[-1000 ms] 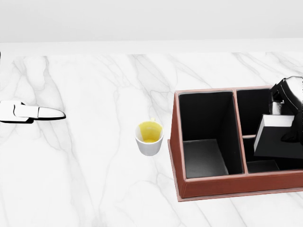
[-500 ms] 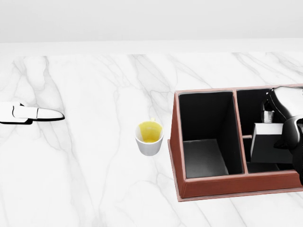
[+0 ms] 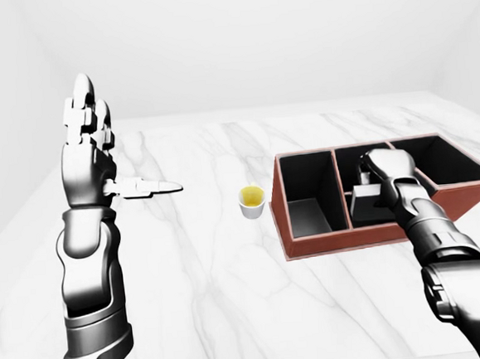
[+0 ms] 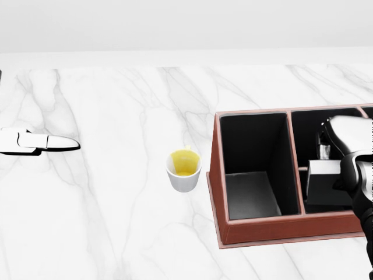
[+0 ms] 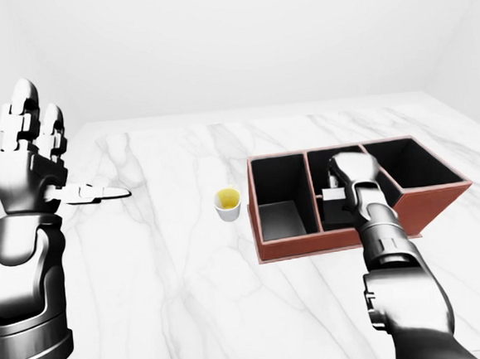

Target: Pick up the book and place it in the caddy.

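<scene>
1. Head view: a cup (image 4: 184, 170) stands on the bench (image 4: 116, 221), just left of the caddy (image 4: 262, 227).
2. Right hand (image 3: 393, 176), fingers clamped on the book (image 4: 326, 182), has sunk deeper into the middle compartment.
3. Left hand (image 3: 87, 141) is raised, fingers apart.

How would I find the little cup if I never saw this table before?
Look on the white marble table for the brown caddy. Just left of it, not touching, stands the cup. It is small and white, yellow inside, and the only round thing there.
</scene>
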`<state>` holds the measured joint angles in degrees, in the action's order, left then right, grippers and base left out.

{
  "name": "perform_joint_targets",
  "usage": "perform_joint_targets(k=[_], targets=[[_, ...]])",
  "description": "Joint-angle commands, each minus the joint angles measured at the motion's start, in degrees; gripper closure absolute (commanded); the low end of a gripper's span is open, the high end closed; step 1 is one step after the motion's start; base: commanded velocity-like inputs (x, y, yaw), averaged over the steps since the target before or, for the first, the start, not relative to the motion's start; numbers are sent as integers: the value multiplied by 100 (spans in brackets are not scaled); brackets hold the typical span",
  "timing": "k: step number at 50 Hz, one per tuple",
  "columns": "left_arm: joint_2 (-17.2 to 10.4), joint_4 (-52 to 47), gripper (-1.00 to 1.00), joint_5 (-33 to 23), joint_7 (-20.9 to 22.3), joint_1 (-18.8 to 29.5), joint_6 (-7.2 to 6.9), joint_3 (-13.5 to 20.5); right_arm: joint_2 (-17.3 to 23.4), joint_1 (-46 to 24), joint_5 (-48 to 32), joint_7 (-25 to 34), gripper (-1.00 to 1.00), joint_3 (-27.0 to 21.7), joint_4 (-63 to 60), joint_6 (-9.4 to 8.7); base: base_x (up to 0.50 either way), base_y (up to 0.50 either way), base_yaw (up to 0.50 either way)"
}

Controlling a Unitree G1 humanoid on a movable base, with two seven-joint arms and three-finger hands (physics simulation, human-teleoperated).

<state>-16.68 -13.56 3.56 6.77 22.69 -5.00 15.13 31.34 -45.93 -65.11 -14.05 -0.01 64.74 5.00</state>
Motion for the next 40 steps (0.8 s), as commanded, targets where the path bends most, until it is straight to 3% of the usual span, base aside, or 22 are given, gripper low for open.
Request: perform_joint_targets(k=[1,16,18,19,20,30,40], targets=[[9,90,-100,-18,3,-23,0,-10,-34,-134,-295,-407,100,38,264,0,0,0,0],[-1,69,-100,-23,11,-35,0,6,-85,-171,-339,-595,100,98,456,0,0,0,0],[1,76,-100,-27,13,-31,0,1,-78,-183,-333,-605,21,95,443,0,0,0,0],[5,105,-100,-28,13,-26,0,-3,-66,-178,-351,-665,-50,104,435,0,0,0,0],[6,116,-100,-34,13,-27,0,-8,-64,-178,-344,-635,-100,100,440,0,0,0,0],[15,125,-100,-41,11,-15,0,-19,-5,-40,-188,-335,-100,-21,24,0,0,0,0],[26,189,-100,-35,-13,37,0,-52,1,833,432,905,-100,-534,-1921,0,0,0,0]])
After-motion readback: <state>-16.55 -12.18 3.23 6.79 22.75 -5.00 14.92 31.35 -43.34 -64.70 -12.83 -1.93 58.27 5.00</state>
